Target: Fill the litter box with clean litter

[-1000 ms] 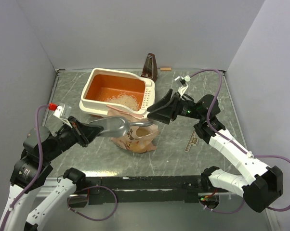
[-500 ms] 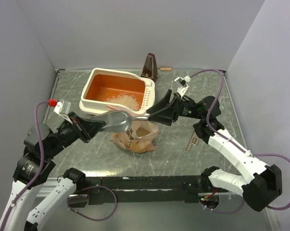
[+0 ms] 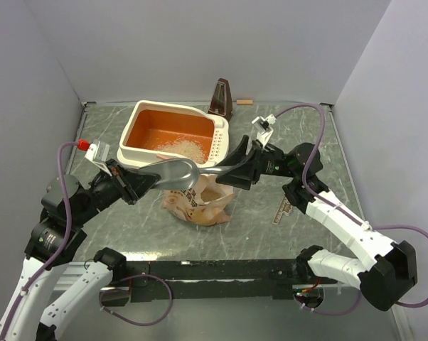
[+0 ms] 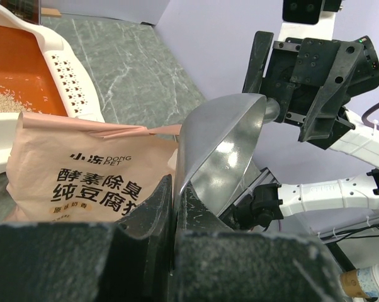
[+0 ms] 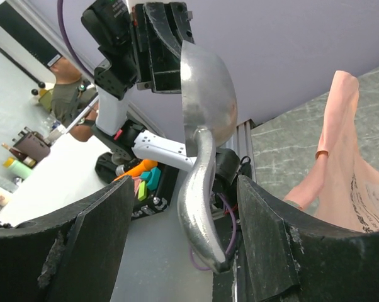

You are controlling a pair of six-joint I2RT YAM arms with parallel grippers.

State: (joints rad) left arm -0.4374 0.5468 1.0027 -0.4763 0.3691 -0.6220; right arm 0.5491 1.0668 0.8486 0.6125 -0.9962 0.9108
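Top external, centre: scoop (image 3: 175,172), bowl rim pinched by left gripper (image 3: 147,178); right gripper (image 3: 226,170) spread around its handle, apparently for handover.

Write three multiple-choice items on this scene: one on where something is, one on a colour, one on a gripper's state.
1. Where does the tan bag stand relative to the litter box?
A. Inside it
B. On its near side, toward the arm bases
C. Behind it, at the back wall

2. What colour is the inside of the litter box?
A. Blue
B. Orange
C. Green

3. How does the right gripper stand?
A. Shut on the bag
B. Out of every view
C. Open at the metal scoop, fingers either side of its handle

Answers:
1 B: in the top view the bag stands between the box and the arm bases.
2 B: the floor and inner walls show orange inside a cream rim.
3 C: the right wrist view shows the handle in the gap between parted fingers.
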